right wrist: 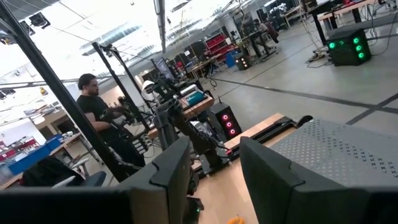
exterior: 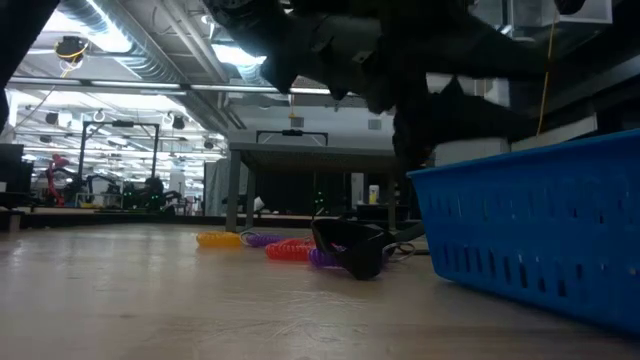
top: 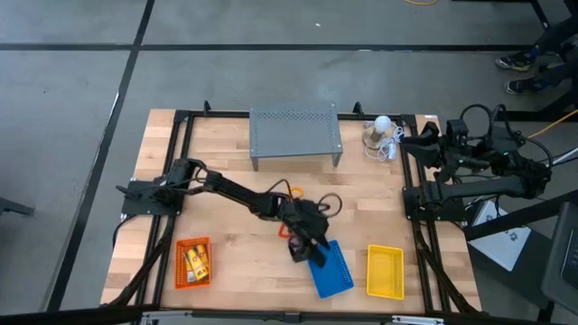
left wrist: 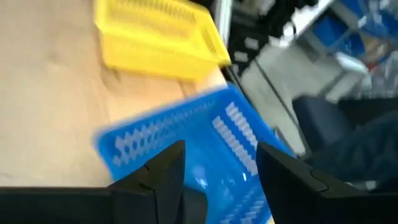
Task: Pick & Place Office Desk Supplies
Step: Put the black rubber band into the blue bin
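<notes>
My left gripper [top: 309, 249] [left wrist: 221, 154] hangs open over the far-left end of the blue basket [top: 330, 269] [left wrist: 186, 140], with only the basket's floor showing between its fingers. Behind it on the table lie thin coiled loops, yellow, purple and red [exterior: 285, 247], and a black clip-like piece [exterior: 352, 250]. An orange loop [top: 293, 191] shows beside the arm. Yellow-orange packets [top: 196, 261] lie in the orange basket [top: 181, 273]. My right gripper [top: 414, 144] [right wrist: 214, 155] waits open at the table's far right, holding nothing.
A yellow basket [top: 385, 271] stands right of the blue one near the front edge. A grey perforated shelf [top: 295, 134] stands at the far middle, with a white bulb and cord [top: 383, 126] to its right. A person [right wrist: 99, 118] stands beyond the table.
</notes>
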